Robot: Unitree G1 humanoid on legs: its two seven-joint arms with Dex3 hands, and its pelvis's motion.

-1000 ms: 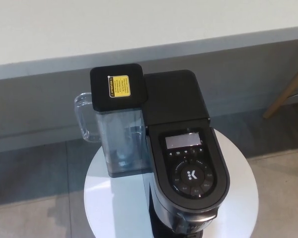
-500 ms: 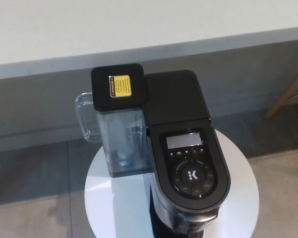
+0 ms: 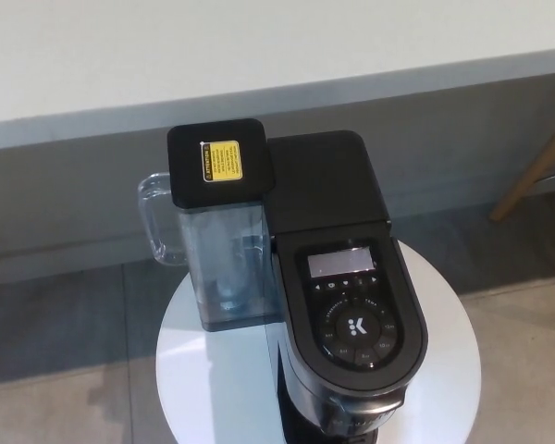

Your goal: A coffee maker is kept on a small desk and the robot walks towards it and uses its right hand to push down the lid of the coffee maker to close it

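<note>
Coffee maker [image 3: 338,305], black with a rounded lid [image 3: 356,319] carrying a small display and button ring, stands on the round white surface [image 3: 203,379] below you, its lid lying flat. A clear plastic water tank [image 3: 224,264] with a black cap and yellow sticker [image 3: 221,160] sits against its left side. Neither of your hands shows, so the state of their fingers cannot be told.
</note>
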